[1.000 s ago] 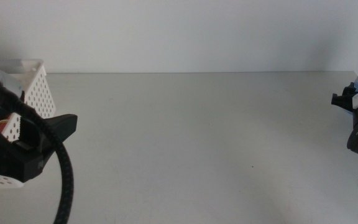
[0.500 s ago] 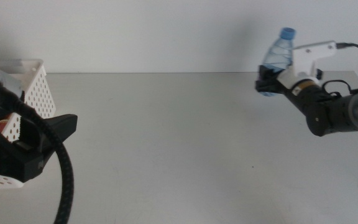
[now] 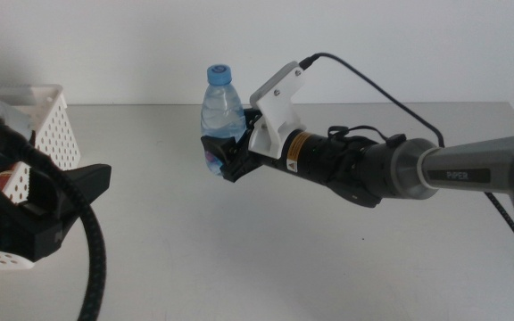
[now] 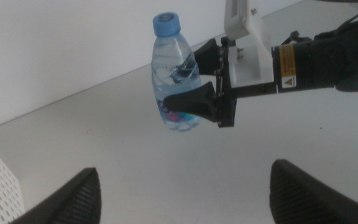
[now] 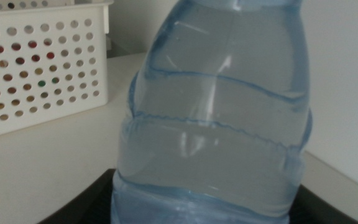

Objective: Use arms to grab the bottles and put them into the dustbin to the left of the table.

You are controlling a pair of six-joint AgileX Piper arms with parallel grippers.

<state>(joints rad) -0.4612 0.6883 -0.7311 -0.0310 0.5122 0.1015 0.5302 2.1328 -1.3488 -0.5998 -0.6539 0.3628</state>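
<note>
Water bottle clamped upright in my right gripper, held above table mid-span. Transport step under way. Next: lower to table, stand upright, release. Left gripper spread empty, waiting beside basket.

Middle view overlooks table, wrist views close, sharing bottle

A plain white wall (bare, evenly lit) rises behind the far edge.

Right hand clamped mid-air, left hand spread
</note>
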